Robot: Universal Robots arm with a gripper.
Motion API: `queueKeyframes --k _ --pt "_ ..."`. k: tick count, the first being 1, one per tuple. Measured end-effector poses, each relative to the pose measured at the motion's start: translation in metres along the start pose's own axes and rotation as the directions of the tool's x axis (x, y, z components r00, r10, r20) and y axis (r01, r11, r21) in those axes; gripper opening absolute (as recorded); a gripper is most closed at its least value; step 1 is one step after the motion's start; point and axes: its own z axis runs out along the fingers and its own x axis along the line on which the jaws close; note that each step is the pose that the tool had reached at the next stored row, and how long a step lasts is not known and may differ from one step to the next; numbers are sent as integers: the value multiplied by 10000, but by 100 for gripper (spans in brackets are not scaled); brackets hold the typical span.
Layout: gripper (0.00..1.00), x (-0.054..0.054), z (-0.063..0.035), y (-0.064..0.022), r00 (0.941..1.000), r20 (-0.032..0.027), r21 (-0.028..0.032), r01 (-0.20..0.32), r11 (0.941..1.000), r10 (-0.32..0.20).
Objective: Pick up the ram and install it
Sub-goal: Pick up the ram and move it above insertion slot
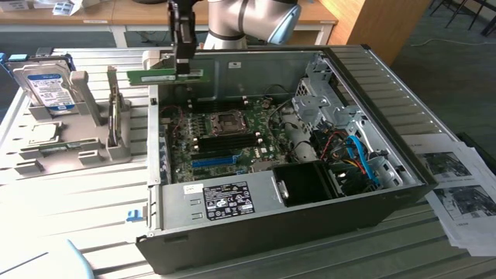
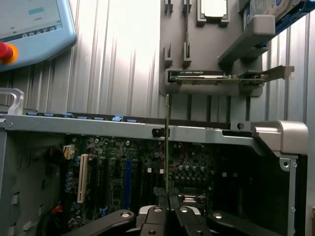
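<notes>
Inside the tool (image 2: 167, 205), the ram (image 2: 167, 142)

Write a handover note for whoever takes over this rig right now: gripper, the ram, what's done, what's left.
Gripper: shut on the ram, gripping it from above with its long side level.
Ram: in the air over the rim of the open computer case, at the corner on the exterior view's left. It touches nothing but the gripper. In the wrist view it is edge-on, with the motherboard beyond it.
Done: the ram is picked up.
Left: the ram is not yet seated in a motherboard slot.
Nearby: the hard drive stands in the grey holder rack beside the case.
</notes>
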Motion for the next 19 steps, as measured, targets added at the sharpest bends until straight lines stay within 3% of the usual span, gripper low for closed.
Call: queueKeyframes --k 19 --pt "11 30 -37 -678 10000 0 -6 2 10000 -2"
